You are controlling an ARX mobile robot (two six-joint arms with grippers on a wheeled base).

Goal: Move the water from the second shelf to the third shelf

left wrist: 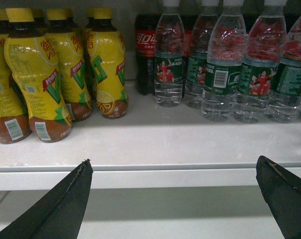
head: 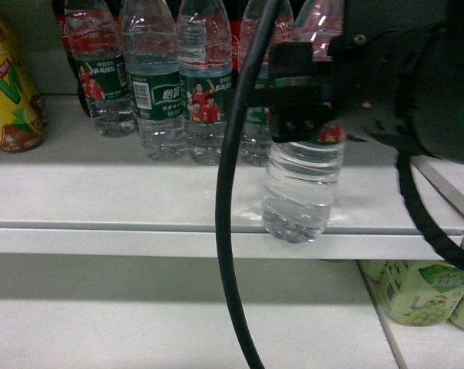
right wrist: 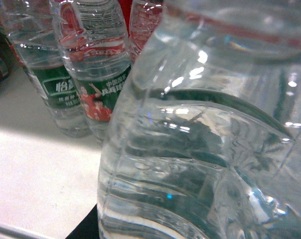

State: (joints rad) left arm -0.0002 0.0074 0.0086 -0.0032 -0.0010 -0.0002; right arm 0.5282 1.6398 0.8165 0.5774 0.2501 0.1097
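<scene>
Right gripper [head: 301,104] squeezed shut around the water [head: 299,188], at its green label. Bottle upright, out near the front edge of the shelf [head: 124,207], apart from the other water bottles [head: 163,84] behind. Left gripper [left wrist: 173,199] wide open, holding nothing. Looks like the pick-up step. Next, probably: lift it out, move to the third shelf.

My right arm reaches in from three o'clock, its pincer [head: 301,108] clamped about the water bottle [head: 299,181] at label height. My left pincer [left wrist: 173,199] hangs spread wide, fingertips [left wrist: 83,172] at seven and five o'clock, gripping nothing.
</scene>
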